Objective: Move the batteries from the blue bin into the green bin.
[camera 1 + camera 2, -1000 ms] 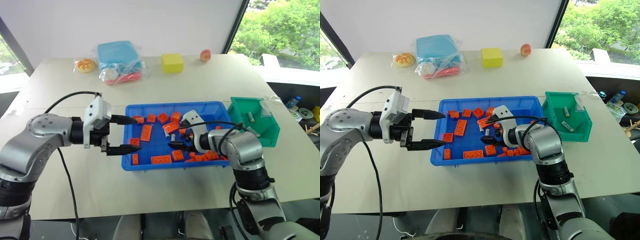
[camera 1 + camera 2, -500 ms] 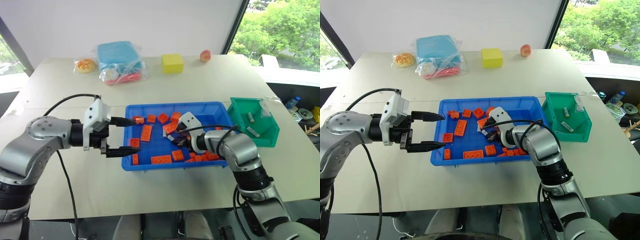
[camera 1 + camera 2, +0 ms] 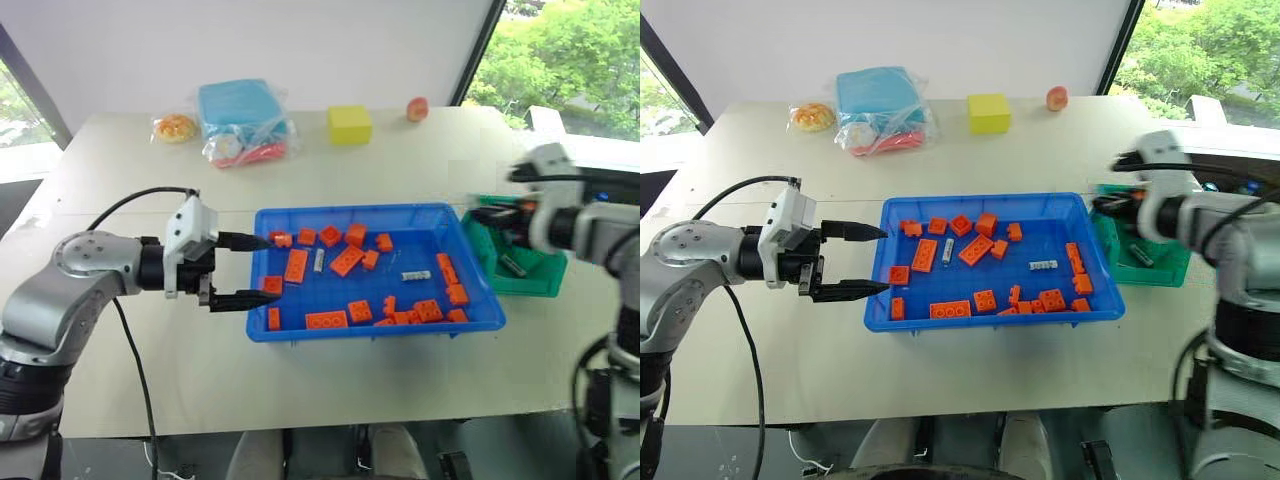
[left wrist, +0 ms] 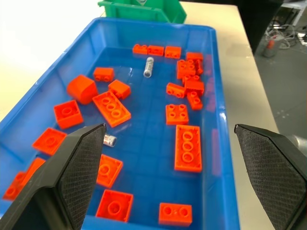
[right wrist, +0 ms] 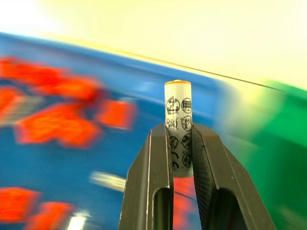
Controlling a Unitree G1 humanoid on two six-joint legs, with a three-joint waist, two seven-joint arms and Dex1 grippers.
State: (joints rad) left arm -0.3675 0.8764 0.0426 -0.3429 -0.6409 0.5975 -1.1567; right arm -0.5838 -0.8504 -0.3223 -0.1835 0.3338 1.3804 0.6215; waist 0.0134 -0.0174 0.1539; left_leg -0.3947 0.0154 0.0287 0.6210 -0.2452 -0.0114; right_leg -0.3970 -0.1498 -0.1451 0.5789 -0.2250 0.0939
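From the head, we see our right gripper (image 3: 478, 213) has left the blue bin (image 3: 300, 330) for the green bin (image 3: 528, 283); two batteries (image 3: 416, 275) remain among orange bricks (image 3: 323, 320). Left wrist: left gripper (image 4: 177, 177) spread wide. Right wrist: fingers (image 5: 152, 172) pinching one battery (image 5: 178, 115).

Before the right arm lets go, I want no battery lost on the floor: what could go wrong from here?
1. The right gripper pinches the battery by its lower part only; nearly half stands clear above the fingers, so a quick swing could tip it out.
2. That gripper is at the green bin's near edge beside the blue bin; releasing early may drop it between them.
3. Two batteries lie among orange bricks, so a later grasp could catch a brick.
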